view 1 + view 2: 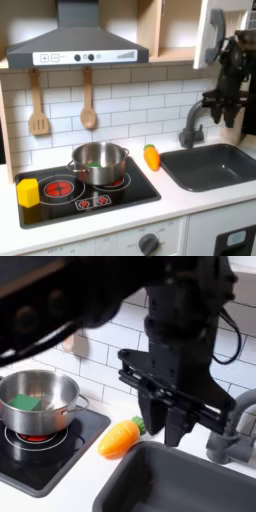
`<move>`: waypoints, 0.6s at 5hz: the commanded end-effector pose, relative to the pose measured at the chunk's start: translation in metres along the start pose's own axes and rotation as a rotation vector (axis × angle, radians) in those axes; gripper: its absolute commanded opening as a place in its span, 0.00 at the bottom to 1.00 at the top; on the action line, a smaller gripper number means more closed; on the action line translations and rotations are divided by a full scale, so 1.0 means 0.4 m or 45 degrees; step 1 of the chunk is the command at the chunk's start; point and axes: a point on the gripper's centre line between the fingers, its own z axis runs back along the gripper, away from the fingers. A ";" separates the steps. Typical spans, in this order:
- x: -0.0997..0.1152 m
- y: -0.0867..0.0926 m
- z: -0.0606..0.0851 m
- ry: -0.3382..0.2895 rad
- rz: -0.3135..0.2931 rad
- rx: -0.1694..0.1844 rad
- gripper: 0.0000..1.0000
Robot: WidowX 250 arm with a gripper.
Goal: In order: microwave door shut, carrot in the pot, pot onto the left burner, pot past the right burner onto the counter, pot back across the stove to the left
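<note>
The carrot (151, 157) lies on the table (170, 200) in a narrow strip between the stove (140, 187) and the sink (215, 165), open from above and from the front. The pot (99, 163) stands near on the first exterior view's left; the faucet (190, 125) rises behind the sink. The gripper (163, 426) hangs with jaws apart over the sink's back edge, just beside the faucet.

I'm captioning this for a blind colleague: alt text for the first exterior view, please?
A shiny steel pot sits on a black two-burner toy stove, a small orange carrot lying on the pale counter beside it. The black robot tool hangs above the dark sink.
</note>
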 end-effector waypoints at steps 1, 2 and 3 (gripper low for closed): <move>0.025 0.029 0.012 -0.017 0.044 -0.006 1.00; 0.045 0.051 0.019 -0.030 0.070 -0.001 1.00; 0.065 0.072 0.023 -0.047 0.101 -0.009 1.00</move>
